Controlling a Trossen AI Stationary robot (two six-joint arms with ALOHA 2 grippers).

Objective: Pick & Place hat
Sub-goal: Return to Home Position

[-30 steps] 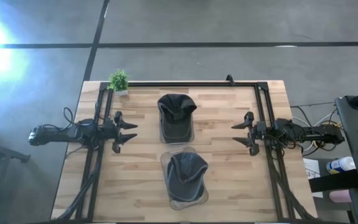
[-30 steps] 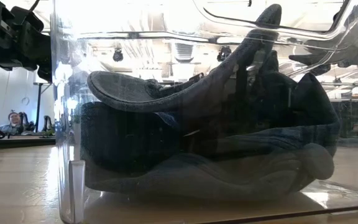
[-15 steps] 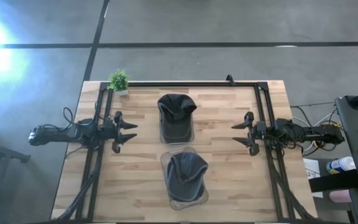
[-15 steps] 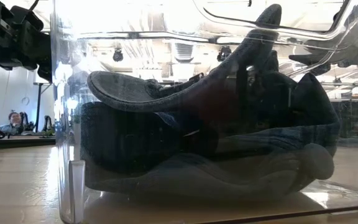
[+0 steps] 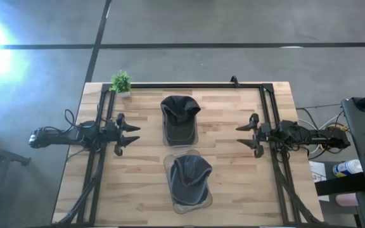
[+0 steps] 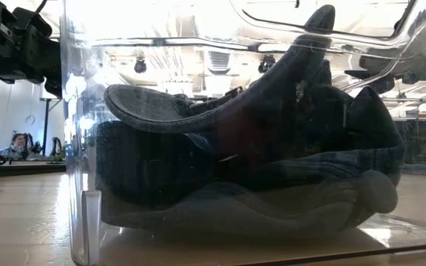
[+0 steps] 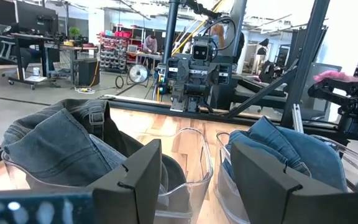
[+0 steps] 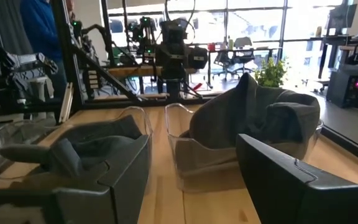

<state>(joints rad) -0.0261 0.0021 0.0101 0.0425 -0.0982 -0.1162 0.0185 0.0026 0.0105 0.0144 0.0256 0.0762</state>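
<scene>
Comparing against a second back, you get no visible change: both arms are parked and idle, so the job reads as done. Near bin (image 5: 189, 204) by the tabletop (image 5: 246, 190) front edge holds a gray cap (image 5: 191, 176), crumpled inside its walls. Left end effector (image 5: 135, 135) and right end effector (image 5: 239, 135) sit level at opposite sides, pointing inward at each other, fingers partly open, gripping nothing. Behind them the far bin (image 5: 181, 140) holds the second cap (image 5: 180, 109). Plant (image 5: 121, 82) stands at the back-left corner. You probably have nothing left to place
</scene>
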